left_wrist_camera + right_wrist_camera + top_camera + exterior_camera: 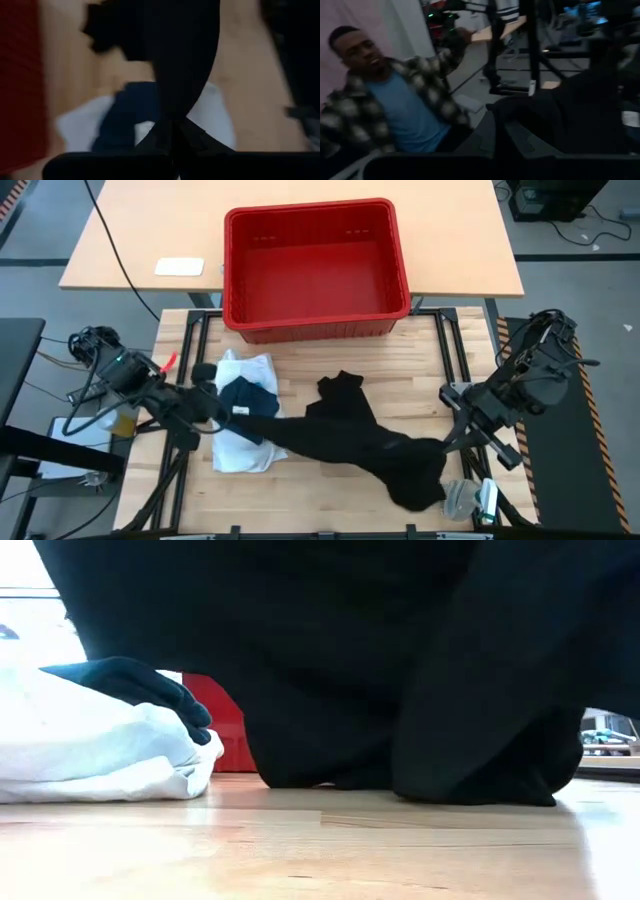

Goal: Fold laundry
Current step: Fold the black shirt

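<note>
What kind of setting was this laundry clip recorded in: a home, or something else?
Most likely a robotics lab or workshop, not a home. The slatted wooden work table sits on a black metal frame, cables trail across the grey floor, and a person in a plaid shirt sits beside equipment stands.

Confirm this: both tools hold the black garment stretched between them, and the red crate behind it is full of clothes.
One thing is wrong: the red crate is empty, as the high view shows. The rest stands: the left tool and right tool hold the black garment stretched between them.
</note>
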